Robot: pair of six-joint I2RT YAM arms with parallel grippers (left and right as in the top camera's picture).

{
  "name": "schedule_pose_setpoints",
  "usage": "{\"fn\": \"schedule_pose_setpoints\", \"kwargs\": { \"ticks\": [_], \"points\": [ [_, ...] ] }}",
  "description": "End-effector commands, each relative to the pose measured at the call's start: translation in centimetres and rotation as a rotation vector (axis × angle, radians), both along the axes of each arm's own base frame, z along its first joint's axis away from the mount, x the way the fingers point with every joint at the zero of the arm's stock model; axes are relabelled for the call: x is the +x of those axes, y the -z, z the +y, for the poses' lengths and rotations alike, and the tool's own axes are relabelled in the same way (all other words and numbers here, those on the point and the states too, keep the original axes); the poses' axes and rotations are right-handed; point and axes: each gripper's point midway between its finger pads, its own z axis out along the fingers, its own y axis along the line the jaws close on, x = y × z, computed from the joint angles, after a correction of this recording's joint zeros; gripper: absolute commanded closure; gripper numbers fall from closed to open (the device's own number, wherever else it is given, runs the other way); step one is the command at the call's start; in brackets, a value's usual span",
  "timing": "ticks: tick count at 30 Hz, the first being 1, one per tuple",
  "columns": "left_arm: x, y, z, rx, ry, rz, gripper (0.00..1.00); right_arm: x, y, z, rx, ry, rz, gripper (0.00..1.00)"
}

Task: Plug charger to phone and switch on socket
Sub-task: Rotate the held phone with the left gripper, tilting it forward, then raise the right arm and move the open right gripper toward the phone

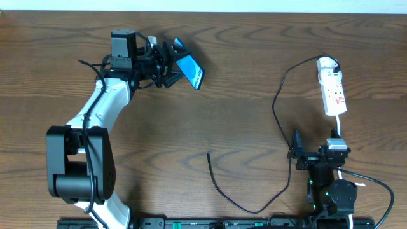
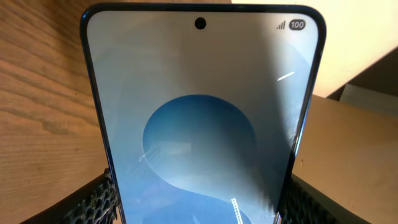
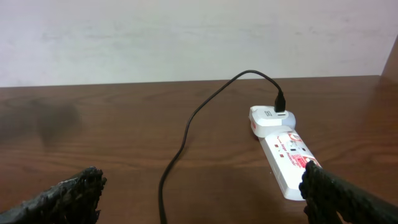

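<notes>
Apparently held clear of the table (image 1: 241, 51) just left of centre, tilted, screen lit blue: the phone (image 1: 191, 70), pinched by its lower side edges between the pads (image 2: 93, 202) of the left gripper (image 1: 172, 65). Probably presented this way to bare the charging port for the connector. Lying well apart, mid-table: the loose tip (image 1: 209, 154) of the charger (image 1: 278, 117), a thin black cable looping right and up to the socket (image 1: 332, 89), already seated at its far end through a white adapter (image 3: 271, 118). Poised just short of the strip's near end, jaws spread wide and holding nothing: the right gripper (image 3: 199, 202), seemingly placed to reach either cable or switch. Hidden: the phone's bottom edge and port, cut off in the left wrist view. Too small to read: setting of the strip's red switches (image 3: 292, 149), so power state unknown. Thick white cord (image 1: 339, 125) lost behind the right gripper's body.
</notes>
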Motion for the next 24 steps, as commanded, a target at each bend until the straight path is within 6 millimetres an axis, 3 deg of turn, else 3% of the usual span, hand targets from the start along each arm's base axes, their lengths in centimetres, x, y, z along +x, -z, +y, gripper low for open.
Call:
{"fn": "schedule_pose_setpoints", "kwargs": {
  "ticks": [1, 4, 10, 14, 19, 24],
  "points": [
    [0.3, -2.3, 0.0, 0.006, 0.007, -0.093, 0.93, 0.0, -0.1, -0.1, -0.013, 0.007, -0.007, 0.01],
    [0.7, -2.8, 0.0, 0.004, 0.008, -0.127, 0.93, 0.0, -0.7, 0.3, -0.004, -0.017, -0.032, 0.01],
    [1.1, -3.4, -0.1, 0.000, 0.005, -0.163, 0.92, -0.4, -3.5, 3.7, 0.119, -0.214, -0.130, 0.01],
    [1.1, -3.4, 0.0, 0.002, -0.001, -0.162, 0.93, -0.8, -4.6, 4.7, 0.189, -0.275, -0.139, 0.01],
    [1.5, -3.3, 0.2, 0.002, -0.027, -0.151, 0.93, -1.3, -7.5, 5.9, 0.185, -0.348, -0.136, 0.01],
    [1.9, -4.0, 0.2, -0.023, -0.047, -0.156, 0.92, -0.6, -10.3, 7.5, 0.158, -0.443, -0.050, 0.01]
  ]
}}
